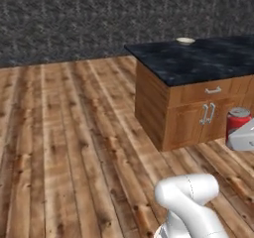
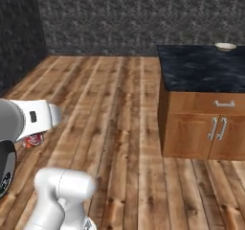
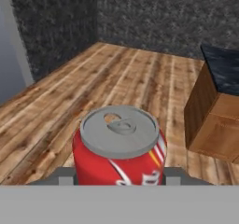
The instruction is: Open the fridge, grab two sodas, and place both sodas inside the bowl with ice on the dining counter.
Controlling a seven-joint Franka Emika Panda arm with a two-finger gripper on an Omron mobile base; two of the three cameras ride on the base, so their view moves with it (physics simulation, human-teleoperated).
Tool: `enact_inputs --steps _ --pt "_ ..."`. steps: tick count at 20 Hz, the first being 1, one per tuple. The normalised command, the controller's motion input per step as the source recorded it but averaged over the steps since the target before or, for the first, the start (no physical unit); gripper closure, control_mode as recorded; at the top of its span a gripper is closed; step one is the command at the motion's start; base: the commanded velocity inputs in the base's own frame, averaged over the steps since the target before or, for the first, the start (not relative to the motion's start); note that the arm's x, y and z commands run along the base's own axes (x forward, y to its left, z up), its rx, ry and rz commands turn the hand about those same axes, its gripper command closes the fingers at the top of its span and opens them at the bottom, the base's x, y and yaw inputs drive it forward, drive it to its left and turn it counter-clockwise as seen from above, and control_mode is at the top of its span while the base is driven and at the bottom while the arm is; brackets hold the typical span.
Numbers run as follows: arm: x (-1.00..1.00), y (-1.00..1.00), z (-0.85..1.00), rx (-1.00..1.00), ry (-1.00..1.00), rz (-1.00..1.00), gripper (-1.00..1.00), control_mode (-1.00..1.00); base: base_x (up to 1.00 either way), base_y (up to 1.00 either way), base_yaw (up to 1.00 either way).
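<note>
A red soda can (image 3: pixel 119 148) with a silver top stands upright between my gripper's (image 3: pixel 119 175) two fingers, which are shut on its sides. In the left base view the same soda (image 1: pixel 238 119) shows at the right edge, in the gripper (image 1: pixel 239 133), in front of the counter's cabinet doors. The right base view has the soda (image 2: pixel 32 140) just peeking out under the white hand. The tan-rimmed bowl (image 1: pixel 185 40) (image 2: pixel 225 46) sits at the far edge of the black dining counter (image 1: pixel 198 61) (image 2: pixel 206 71). The fridge is out of view.
Wooden floor stretches wide to the left of the counter (image 3: pixel 224 69) and ahead to a dark speckled wall (image 1: pixel 74 19). The counter's wood base has a drawer and two doors with silver handles (image 1: pixel 208 113). A pale grey panel (image 3: pixel 9 55) borders the hand view's left.
</note>
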Motion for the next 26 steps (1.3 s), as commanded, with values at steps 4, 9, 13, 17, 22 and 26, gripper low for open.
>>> enact_inputs --steps 4,9,13,17,22,26 --pt "0.0 0.0 0.0 0.0 0.0 0.0 1.0 1.0 0.84 0.44 -0.33" --pt "0.0 0.0 0.0 0.0 0.0 0.0 1.0 1.0 0.92 0.59 -0.31" --pt "0.0 0.0 0.0 0.0 0.0 0.0 1.0 1.0 0.96 0.78 -0.28" --pt "0.0 0.0 0.0 0.0 0.0 0.0 1.0 1.0 0.98 0.82 -0.28" --pt "0.0 0.0 0.0 0.0 0.0 0.0 1.0 1.0 0.98 0.87 -0.3" --pt "0.0 0.0 0.0 0.0 0.0 0.0 1.0 1.0 0.88 0.89 -0.35"
